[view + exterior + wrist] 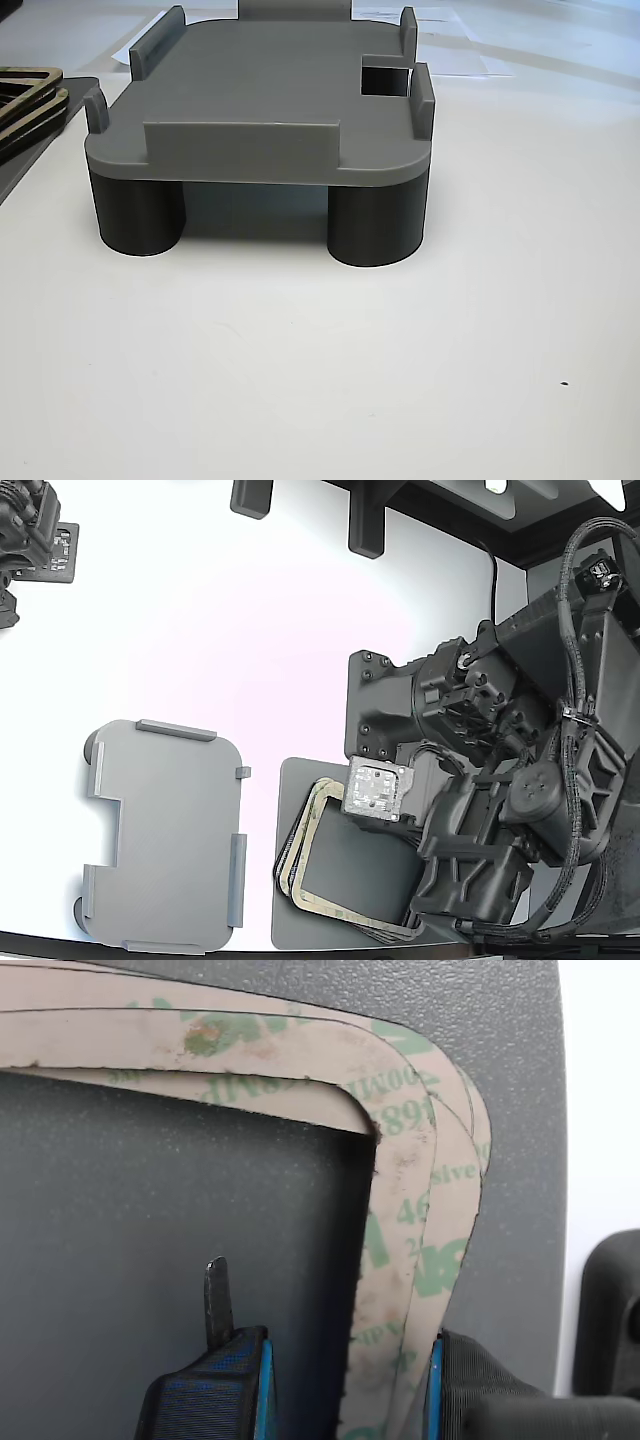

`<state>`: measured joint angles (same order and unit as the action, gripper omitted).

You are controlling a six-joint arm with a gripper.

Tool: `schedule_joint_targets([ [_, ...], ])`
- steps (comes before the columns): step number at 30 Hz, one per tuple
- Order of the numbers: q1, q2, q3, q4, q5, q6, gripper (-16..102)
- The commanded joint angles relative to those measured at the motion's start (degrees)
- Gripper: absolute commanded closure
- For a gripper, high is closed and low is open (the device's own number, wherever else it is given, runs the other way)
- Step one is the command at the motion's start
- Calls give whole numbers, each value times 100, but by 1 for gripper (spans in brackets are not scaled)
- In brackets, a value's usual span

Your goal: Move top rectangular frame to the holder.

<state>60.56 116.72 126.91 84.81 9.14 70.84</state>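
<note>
One frame matters to me: the top rectangular frame (250,1055), beige with greenish print, lying uppermost on a loose stack of like frames (300,865) on the dark grey mat (360,875). It rests there flat, not yet lifted. In the wrist view my hand (345,1385) is spread open, one blue-edged finger over the frame's hollow middle and the other outside the stack, so a side strip of the frames runs between them; whether either pad touches it I cannot tell. By my reckoning I am at the approach-and-grasp step. Next I need to close on the uppermost frame alone, which looks tricky because the layers are thin and fanned closely together. The holder (165,835) stands bare on the white worktop (250,630), to the exterior view's left of the mat, near but apart from it, so a short sideways carry should follow.
</note>
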Motion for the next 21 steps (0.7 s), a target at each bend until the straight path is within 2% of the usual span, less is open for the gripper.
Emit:
schedule_joint_targets([
  [1, -132, 18, -132, -44, 35, 18, 28],
  [8, -158, 9, -26, -132, -18, 53, 38],
  [21, -167, 44, -62, 35, -70, 97, 41],
])
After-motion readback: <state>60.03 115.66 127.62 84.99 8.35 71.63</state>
